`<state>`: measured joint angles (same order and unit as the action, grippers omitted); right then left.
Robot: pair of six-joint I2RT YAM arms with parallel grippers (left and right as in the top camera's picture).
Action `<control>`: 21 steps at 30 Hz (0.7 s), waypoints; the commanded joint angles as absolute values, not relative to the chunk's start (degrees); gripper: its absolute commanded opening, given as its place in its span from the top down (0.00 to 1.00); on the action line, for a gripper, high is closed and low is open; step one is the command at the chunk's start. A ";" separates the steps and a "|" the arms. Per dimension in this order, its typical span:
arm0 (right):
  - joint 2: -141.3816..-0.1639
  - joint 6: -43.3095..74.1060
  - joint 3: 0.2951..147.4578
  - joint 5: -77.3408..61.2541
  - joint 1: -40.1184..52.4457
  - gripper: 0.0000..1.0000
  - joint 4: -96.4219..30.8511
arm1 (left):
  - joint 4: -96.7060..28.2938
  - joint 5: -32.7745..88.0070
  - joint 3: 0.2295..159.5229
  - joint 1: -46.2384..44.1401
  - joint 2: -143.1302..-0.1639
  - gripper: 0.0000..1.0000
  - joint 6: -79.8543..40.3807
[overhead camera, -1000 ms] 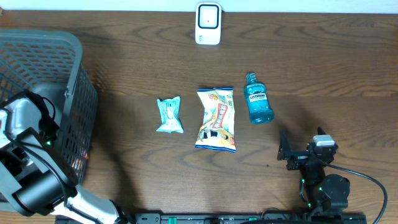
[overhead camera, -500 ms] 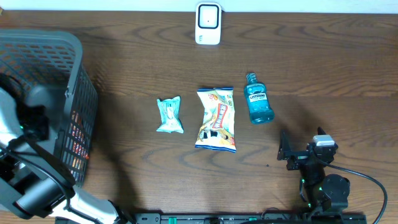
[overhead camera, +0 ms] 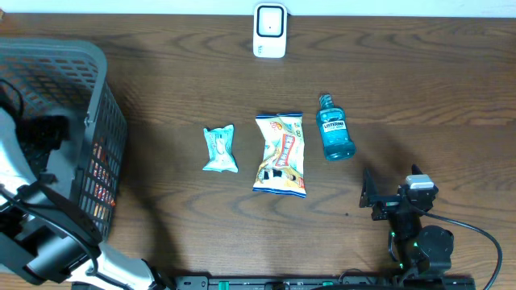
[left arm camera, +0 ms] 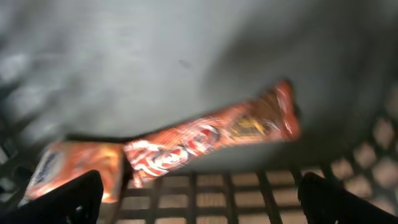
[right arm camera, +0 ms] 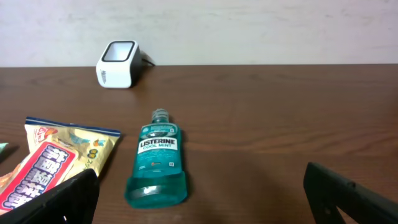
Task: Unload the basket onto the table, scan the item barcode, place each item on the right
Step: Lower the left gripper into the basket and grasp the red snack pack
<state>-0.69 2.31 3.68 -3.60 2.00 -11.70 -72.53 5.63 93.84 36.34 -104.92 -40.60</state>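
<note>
Your left gripper (left arm camera: 202, 200) is down inside the grey basket (overhead camera: 98, 121), jaws spread wide, one dark fingertip at each lower corner of its wrist view, and nothing is pinched between them. Just ahead of it, in the gap between the fingertips' lines, is a long orange-red wrapper (left arm camera: 211, 140), tilted with its right end higher; it is blurred, so you cannot tell whether it rests on the basket floor or hangs free of it. A second orange packet (left arm camera: 74, 169) lies beside the wrapper's left end, ahead of the left fingertip, against the mesh wall. Your right gripper (right arm camera: 205, 200) sits well above the brown table (right arm camera: 292, 124), jaws fully apart and empty. Directly ahead of it, a little left of centre, the blue mouthwash bottle (right arm camera: 157, 163) lies flat, cap pointing away from the gripper and label facing up. Left of the bottle, ahead of the left fingertip, lies the yellow snack bag (right arm camera: 59, 165), near the bottle but not touching it. Further left, beyond the bag, is the small teal packet (overhead camera: 219, 150), which only the overhead view shows clearly. The white scanner (right arm camera: 117, 64) stands far ahead and to the left, at the table's back edge, well apart from all three items, window upward.
</note>
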 commanded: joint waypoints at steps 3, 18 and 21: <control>-0.34 1.54 3.57 -3.36 2.61 0.01 -11.79 | -70.24 6.92 93.06 32.47 -105.71 0.00 -22.41; -0.34 1.52 3.57 -3.36 2.61 0.01 -11.79 | -64.14 4.29 79.44 29.80 -109.51 0.03 -17.56; -0.34 1.54 3.57 -3.36 2.61 0.01 -11.79 | -60.62 4.32 75.70 29.80 -110.19 0.03 -17.58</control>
<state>-0.69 2.28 3.68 -3.60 2.00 -11.70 -62.72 4.78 79.18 30.00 -109.10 -19.27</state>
